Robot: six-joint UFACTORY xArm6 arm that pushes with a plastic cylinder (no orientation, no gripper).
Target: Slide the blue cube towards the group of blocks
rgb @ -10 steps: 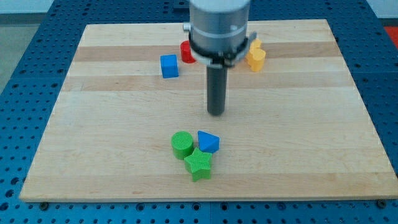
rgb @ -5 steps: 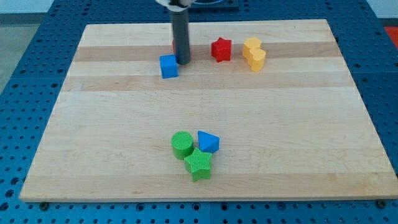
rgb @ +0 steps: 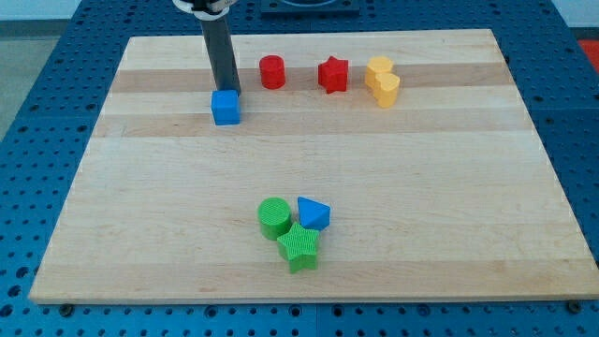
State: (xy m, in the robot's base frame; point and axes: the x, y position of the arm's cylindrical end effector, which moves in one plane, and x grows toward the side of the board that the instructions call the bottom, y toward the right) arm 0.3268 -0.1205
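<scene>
The blue cube (rgb: 226, 108) sits on the wooden board (rgb: 421, 187) in the upper left part. My tip (rgb: 226, 91) stands just behind the cube's top edge, touching or almost touching it. The group of blocks lies at the bottom centre: a green cylinder (rgb: 274, 217), a blue triangular block (rgb: 314, 213) and a green star-shaped block (rgb: 299, 248), all close together.
A red cylinder (rgb: 272, 72) and a red star (rgb: 332, 74) lie along the view's top. Two yellow blocks (rgb: 382, 80) sit touching at the upper right. The board's edges border a blue perforated table.
My tip has swung from the board's centre up and to the left, passing the blue cube's right side. The cube has shifted left and slightly down. The red cylinder is uncovered.
</scene>
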